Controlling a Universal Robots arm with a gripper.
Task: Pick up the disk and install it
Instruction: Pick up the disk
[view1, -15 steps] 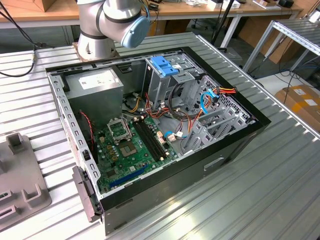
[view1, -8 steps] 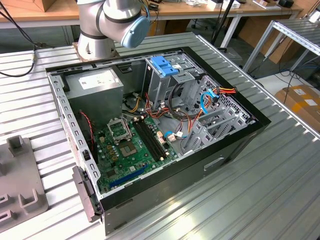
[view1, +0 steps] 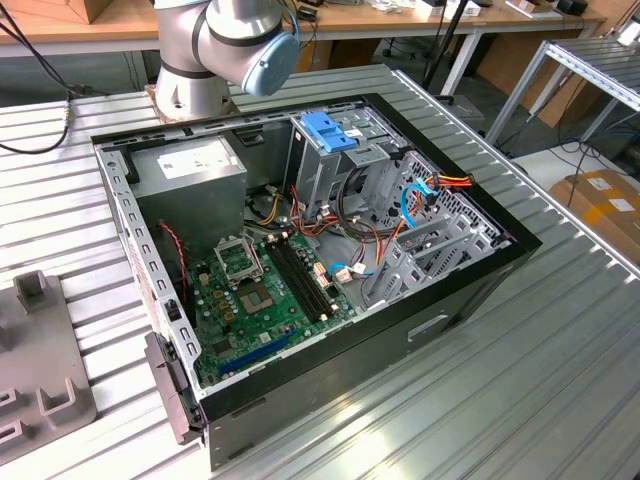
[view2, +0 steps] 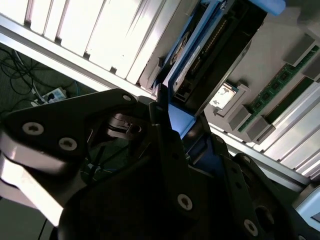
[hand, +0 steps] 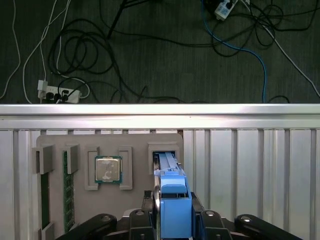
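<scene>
- First wrist view: clamping the disk (hand: 174, 192) by its blue carrier, with end effector (hand: 175, 214) fingers pressing on both flat sides.
- Standing on edge in the slot of the grey holder (hand: 135, 142) on the surface (hand: 250, 165).
- Lying straight ahead of the end effector, between its fingers.
- Pointing its long axis away from the fingers, down into that slot.

I work over a ribbed aluminium tabletop (view1: 520, 380), bright where light strikes it. Past its edge lies dark carpet floor (hand: 165, 75) — strewn with cables (hand: 263, 75) and a white power strip (hand: 57, 93). A wooden bench (view1: 100, 25) stands behind; a metal rack (view1: 590, 65) and cardboard box (view1: 600, 195) sit at the exterior view's right.
</scene>
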